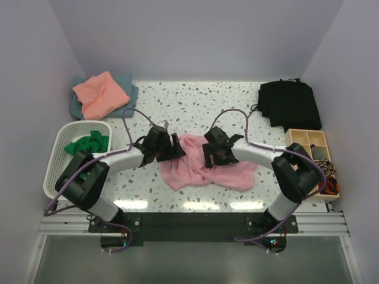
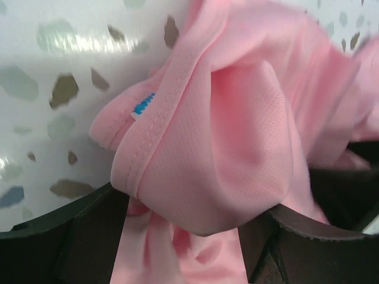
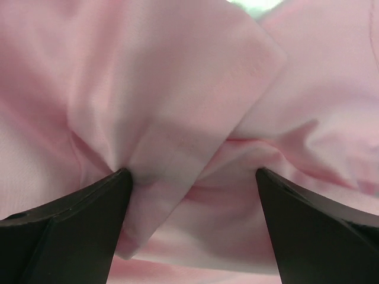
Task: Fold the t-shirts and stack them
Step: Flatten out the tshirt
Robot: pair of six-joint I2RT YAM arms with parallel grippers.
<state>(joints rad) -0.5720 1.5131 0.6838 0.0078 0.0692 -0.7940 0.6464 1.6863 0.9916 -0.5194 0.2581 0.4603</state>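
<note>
Judging pink shirt (image 1: 208,170), crumpled on table (image 1: 195,100) midway along near edge, as light, limp, slippery. Straddling its folds with left gripper (image 1: 176,147) part shut and right gripper (image 1: 212,156) open; best pinched at hem (image 2: 157,124).

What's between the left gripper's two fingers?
A bunched fold of the pink t-shirt fills the left gripper gap, shown in the left wrist view.

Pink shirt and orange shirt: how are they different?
The pink shirt is light pink; the orange shirt is deeper salmon. The pink shirt lies crumpled in the middle; the orange shirt lies flatter at the far left corner, on a grey-blue shirt. The left tool and right tool are at the pink shirt; neither is near the orange shirt. Both are soft cloth.
</note>
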